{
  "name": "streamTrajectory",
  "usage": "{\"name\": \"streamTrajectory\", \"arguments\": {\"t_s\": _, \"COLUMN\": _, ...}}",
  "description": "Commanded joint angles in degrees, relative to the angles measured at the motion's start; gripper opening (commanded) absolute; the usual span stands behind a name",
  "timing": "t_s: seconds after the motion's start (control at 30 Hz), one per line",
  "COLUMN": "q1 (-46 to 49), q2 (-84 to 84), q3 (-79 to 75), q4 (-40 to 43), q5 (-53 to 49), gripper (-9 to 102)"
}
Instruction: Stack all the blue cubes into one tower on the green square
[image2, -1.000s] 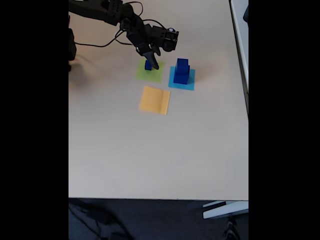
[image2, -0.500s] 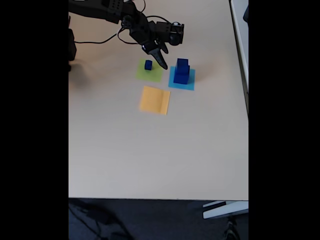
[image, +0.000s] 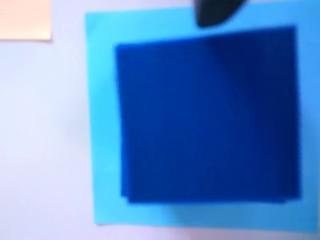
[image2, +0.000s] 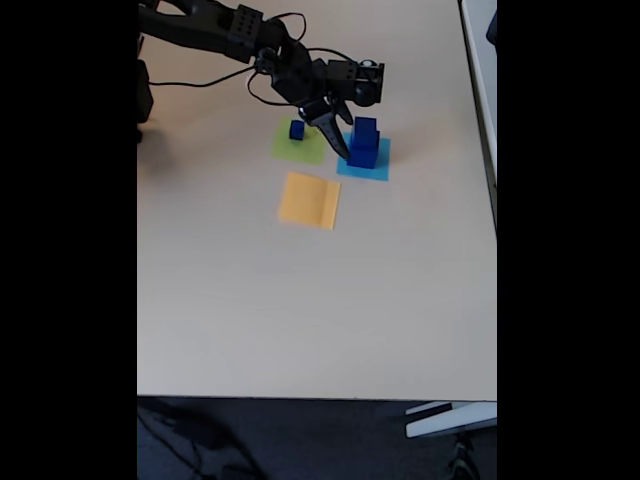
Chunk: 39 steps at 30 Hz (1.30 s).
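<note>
In the fixed view we see the black robot arm (image2: 215, 25) reaching in from the upper left across the pale beige tabletop (image2: 320, 300), its two-finger gripper (image2: 340, 148) pointing down and hanging just beside the left face of a stack of dark-blue cubes (image2: 363, 143). That stack, a smaller solid cube set on a larger one, stands on the flat cyan-blue paper square (image2: 379, 165). To its left lies the flat light lime-green paper square (image2: 305, 150), and on it sits one small dark-blue cube (image2: 297, 129), alone and apart from the gripper. Below these two sheets, nearer the middle of the table, lies the flat orange-yellow paper square (image2: 309, 200), with nothing on it that we can make out. The gripper carries nothing that we can see, and its dark fingers blur together here, so we cannot tell how far apart they stand. In the wrist view we look almost straight down on the blurred top of the dark-blue stack (image: 207, 117), with the cyan-blue sheet (image: 102, 125) showing as a border to its left, above and below it, and a corner of the orange-yellow sheet (image: 25, 20) at the upper left. A dark fingertip (image: 215, 12) enters from the top edge, just above the stack's far edge.
</note>
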Motion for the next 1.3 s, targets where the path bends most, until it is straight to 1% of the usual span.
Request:
{"name": "streamTrajectory", "arguments": {"t_s": 0.0, "q1": -0.8, "q2": 0.4, "q3": -7.5, "q4": 3.2, "q5": 1.0, "gripper": 39}}
{"name": "streamTrajectory", "arguments": {"t_s": 0.13, "q1": -1.5, "q2": 1.3, "q3": -8.3, "q4": 5.4, "q5": 2.8, "gripper": 37}}
{"name": "streamTrajectory", "arguments": {"t_s": 0.27, "q1": -1.8, "q2": 2.1, "q3": -8.6, "q4": 5.9, "q5": 2.3, "gripper": 37}}
{"name": "streamTrajectory", "arguments": {"t_s": 0.53, "q1": -2.6, "q2": -0.7, "q3": -13.4, "q4": 7.1, "q5": 2.7, "gripper": 49}}
{"name": "streamTrajectory", "arguments": {"t_s": 0.73, "q1": -4.1, "q2": -4.4, "q3": -19.0, "q4": 7.2, "q5": 4.2, "gripper": 47}}
{"name": "streamTrajectory", "arguments": {"t_s": 0.9, "q1": -5.2, "q2": -6.8, "q3": -20.1, "q4": 6.4, "q5": 6.4, "gripper": 44}}
{"name": "streamTrajectory", "arguments": {"t_s": 1.0, "q1": -5.5, "q2": -7.7, "q3": -21.2, "q4": 6.4, "q5": 6.4, "gripper": 44}}
{"name": "streamTrajectory", "arguments": {"t_s": 1.13, "q1": -5.8, "q2": -7.8, "q3": -19.6, "q4": 5.8, "q5": 6.9, "gripper": 44}}
{"name": "streamTrajectory", "arguments": {"t_s": 1.27, "q1": -5.7, "q2": -7.1, "q3": -14.9, "q4": 1.8, "q5": 6.6, "gripper": 44}}
